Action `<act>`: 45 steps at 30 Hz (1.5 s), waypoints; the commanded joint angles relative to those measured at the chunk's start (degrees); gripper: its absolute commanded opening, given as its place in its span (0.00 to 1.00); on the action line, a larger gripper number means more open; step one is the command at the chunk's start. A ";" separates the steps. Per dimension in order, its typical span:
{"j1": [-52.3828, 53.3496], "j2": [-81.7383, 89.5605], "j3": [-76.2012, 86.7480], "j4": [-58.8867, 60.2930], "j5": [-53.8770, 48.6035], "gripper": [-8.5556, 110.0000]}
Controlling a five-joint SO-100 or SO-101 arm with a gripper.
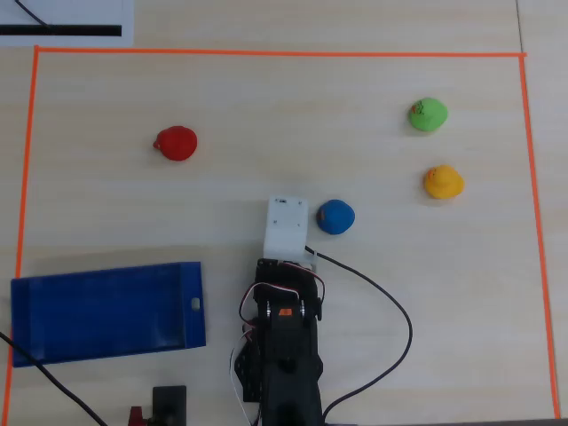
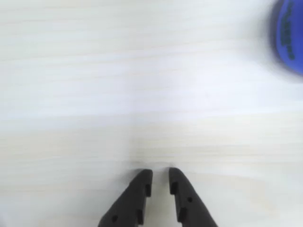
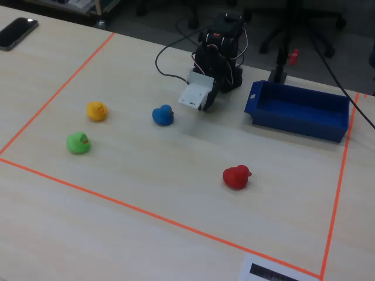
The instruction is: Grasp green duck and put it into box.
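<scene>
The green duck (image 1: 428, 115) stands alone at the upper right of the overhead view and at the left (image 3: 78, 143) of the fixed view. The box (image 1: 106, 312), a flat dark blue tray, lies empty at the lower left beside the arm's base and at the right (image 3: 299, 108) of the fixed view. My gripper (image 2: 161, 172) hangs low over bare table, its two black fingertips shut to a narrow slit with nothing between them. From overhead the white wrist housing (image 1: 287, 226) hides it. The green duck is far from the gripper and outside the wrist view.
A blue duck (image 1: 335, 216) sits just right of the wrist housing and shows blurred at the wrist view's top right (image 2: 289, 40). A yellow duck (image 1: 442, 182) stands below the green one. A red duck (image 1: 177, 143) is at the upper left. Orange tape (image 1: 266, 51) frames the table area.
</scene>
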 commanded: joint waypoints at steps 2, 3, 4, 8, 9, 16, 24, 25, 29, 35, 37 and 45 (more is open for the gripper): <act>0.44 -0.70 -0.26 0.70 0.53 0.09; 0.44 -0.70 -0.26 0.70 0.53 0.09; 0.44 -0.70 -0.26 0.70 0.53 0.09; 0.44 -0.70 -0.26 0.70 0.53 0.09; 0.44 -0.70 -0.26 0.70 0.53 0.09; 0.44 -0.70 -0.26 0.70 0.53 0.09; 0.44 -0.70 -0.26 0.70 0.53 0.09; 0.44 -0.70 -0.26 0.70 0.53 0.09; 1.32 -0.70 -0.26 0.70 0.53 0.09; 2.64 -0.70 -0.26 0.53 0.09 0.09; 2.72 -0.70 -0.26 0.70 0.18 0.09; 8.61 -9.32 -7.38 -2.81 -5.10 0.12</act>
